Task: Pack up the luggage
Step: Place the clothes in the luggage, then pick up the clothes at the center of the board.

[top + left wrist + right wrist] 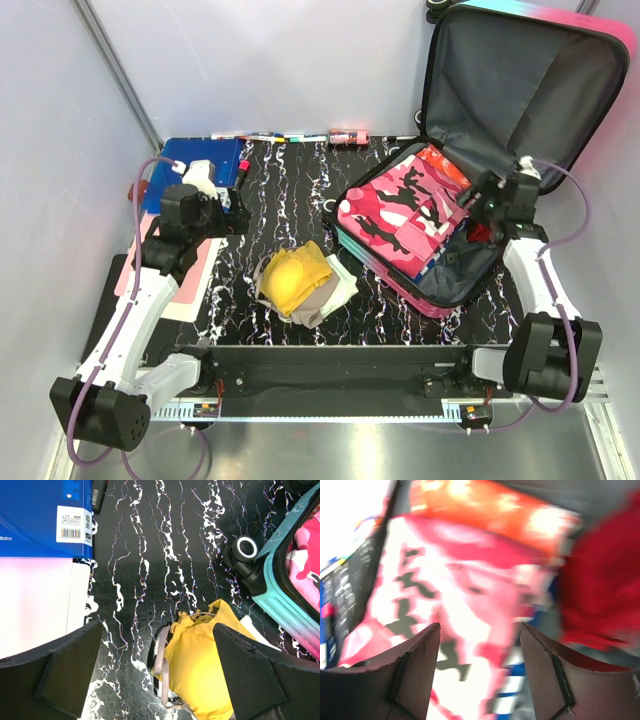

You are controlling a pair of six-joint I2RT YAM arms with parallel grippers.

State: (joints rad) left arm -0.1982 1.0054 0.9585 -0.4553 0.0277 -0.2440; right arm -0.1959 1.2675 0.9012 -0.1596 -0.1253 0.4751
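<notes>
Luggage point(425, 300) sits at 2 o'clock on the table, lying open. Its lid point(520, 80) stands up at 12 o'clock against the back wall, grey lining facing out. The lower half holds a pink camo garment point(390, 215), and a red item point(482, 233) lies at its 3 o'clock side.

Right gripper point(478, 205) hangs over the packed half. Its wrist view is blurred, but the fingers point(415, 675) are spread with nothing pinched between them. Left gripper point(238, 212) is at 9 o'clock, well apart from the case. Its fingers point(70, 675) are also spread wide and empty, over the table near the yellow bundle point(295, 280).

The yellow bundle lies loose at table centre, toward 6 o'clock and outside the case, so packing looks unfinished.

Risks:
- The bundle is soft, with a grey strap showing. A shallow pinch may catch one layer, and the rest would drag or unroll.
- The bundle lies near a case wheel point(246, 548), so a sideways pull could snag there.
- The camo garment reaches the rim at 9 o'clock, and an overhang could jam the lid on closing.
- The lid only stands upright, so a bump from the right arm could drop it.

Table point(300, 190) is glossy black marble print. A blue folder point(190, 165) is at 10 o'clock with pale sheets point(190, 285) beneath it. Markers point(265, 138) lie along the 12 o'clock edge. White panel walls enclose the cell.
</notes>
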